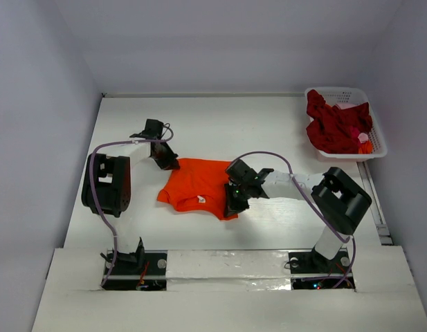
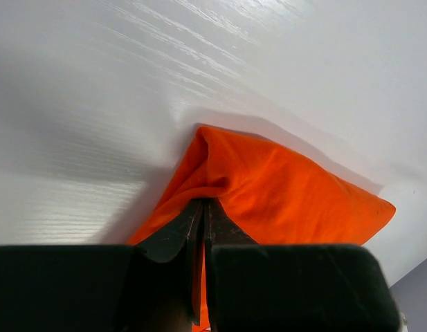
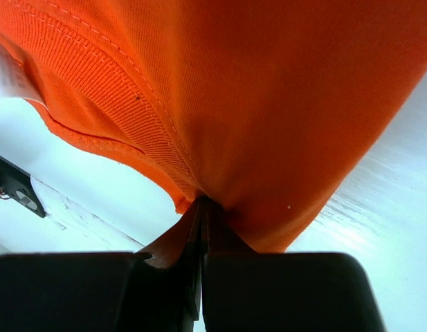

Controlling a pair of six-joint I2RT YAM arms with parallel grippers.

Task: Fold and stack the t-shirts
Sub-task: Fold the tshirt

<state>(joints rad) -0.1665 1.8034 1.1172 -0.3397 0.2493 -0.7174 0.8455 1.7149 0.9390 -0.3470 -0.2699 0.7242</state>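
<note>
**Both tools pinch the orange shirt**

The orange t-shirt [image 1: 199, 187] lies in the middle of the white desk [image 1: 220, 117], between the two arms. It is mostly flat. It is spread out and has soft folds. A small white label [image 1: 201, 199] shows on its near side.

The left tool [image 1: 171, 164] is at the far left corner of the orange t-shirt. Its jaws are pressed tight together, with a bit of orange cloth caught between them. In the left wrist view the cloth rises in a little peak right at the dark fingers [image 2: 177, 232] and then spreads out to the right over the desk.

The right tool [image 1: 232, 209] is at the near right corner of the same shirt. Its jaws are pressed tight too, and they hold a fold of the orange cloth. In the right wrist view the cloth fills most of the picture. You can see a stitched hem running down to the tips, and the white label at the left edge.

The dark red t-shirt [image 1: 334, 124] is well away from the arms. It sits crumpled in a white basket [image 1: 377, 142] at the far right corner of the desk. A small pink and orange bit shows beside it in the basket.

A purple cable [image 1: 95, 181] loops along each arm.
</note>
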